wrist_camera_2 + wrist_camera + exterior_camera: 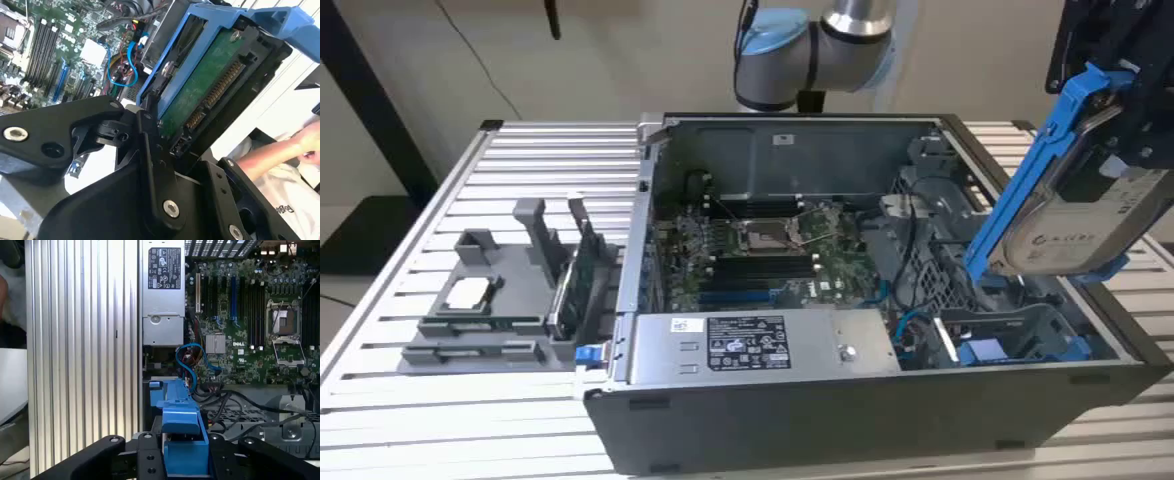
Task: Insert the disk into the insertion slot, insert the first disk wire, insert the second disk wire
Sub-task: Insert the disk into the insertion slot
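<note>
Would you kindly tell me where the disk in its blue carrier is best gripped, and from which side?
Take the disk at its connector end, clamping across its blue carrier from behind that end, as the gripper holds it now. The carrier's frame gives firm parallel sides, and the opposite end hangs free, pointing down toward the insertion slot.

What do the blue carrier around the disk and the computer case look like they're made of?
The blue carrier looks like moulded plastic: saturated colour, soft sheen, thick rounded tabs. The disk inside it seems silver-grey metal with a pale label. The computer case is probably sheet metal: matte grey, thin folded edges.
</note>
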You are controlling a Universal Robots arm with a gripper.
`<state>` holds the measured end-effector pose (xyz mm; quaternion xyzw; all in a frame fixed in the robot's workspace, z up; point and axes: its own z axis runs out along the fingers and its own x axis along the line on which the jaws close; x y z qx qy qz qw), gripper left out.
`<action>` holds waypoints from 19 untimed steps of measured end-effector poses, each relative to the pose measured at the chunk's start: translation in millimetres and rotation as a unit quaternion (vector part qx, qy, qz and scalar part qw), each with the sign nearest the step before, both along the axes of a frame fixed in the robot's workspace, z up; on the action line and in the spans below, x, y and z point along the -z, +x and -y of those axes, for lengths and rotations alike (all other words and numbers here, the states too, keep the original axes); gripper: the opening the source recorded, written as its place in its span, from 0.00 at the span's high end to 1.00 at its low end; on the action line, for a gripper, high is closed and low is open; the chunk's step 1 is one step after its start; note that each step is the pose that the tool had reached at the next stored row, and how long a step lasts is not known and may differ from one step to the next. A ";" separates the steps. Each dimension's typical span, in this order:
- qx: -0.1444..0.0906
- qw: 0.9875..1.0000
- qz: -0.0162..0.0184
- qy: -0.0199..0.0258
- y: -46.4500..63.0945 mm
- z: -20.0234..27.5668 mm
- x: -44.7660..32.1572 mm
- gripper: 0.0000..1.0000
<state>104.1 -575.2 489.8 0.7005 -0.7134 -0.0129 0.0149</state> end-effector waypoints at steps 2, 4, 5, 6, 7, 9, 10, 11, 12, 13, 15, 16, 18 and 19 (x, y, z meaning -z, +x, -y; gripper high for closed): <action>0.000 1.000 0.000 0.000 0.0 0.0 0.0 0.67; 0.000 1.000 0.000 0.000 0.0 0.0 0.0 0.67; 0.000 1.000 0.000 0.000 0.0 0.0 0.0 0.67; 0.000 1.000 0.000 0.000 0.0 0.0 0.0 0.67; 0.000 1.000 0.000 0.000 0.0 0.0 0.0 0.67; 0.000 1.000 0.000 0.000 0.0 0.0 0.2 0.67; 0.000 1.000 0.000 0.000 0.0 0.0 0.6 0.67; 0.000 1.000 0.000 0.000 0.0 0.1 0.9 0.67; 0.000 1.000 0.000 0.000 0.2 0.3 1.4 0.67; 0.000 1.000 0.000 0.000 0.5 0.6 2.2 0.67; 0.000 1.000 0.000 0.000 1.7 1.1 4.0 0.67; 0.000 1.000 0.000 0.000 2.6 1.3 5.2 0.67; 0.000 1.000 0.000 0.000 4.7 1.6 7.6 0.67; 0.000 1.000 0.000 0.000 5.9 1.8 8.9 0.67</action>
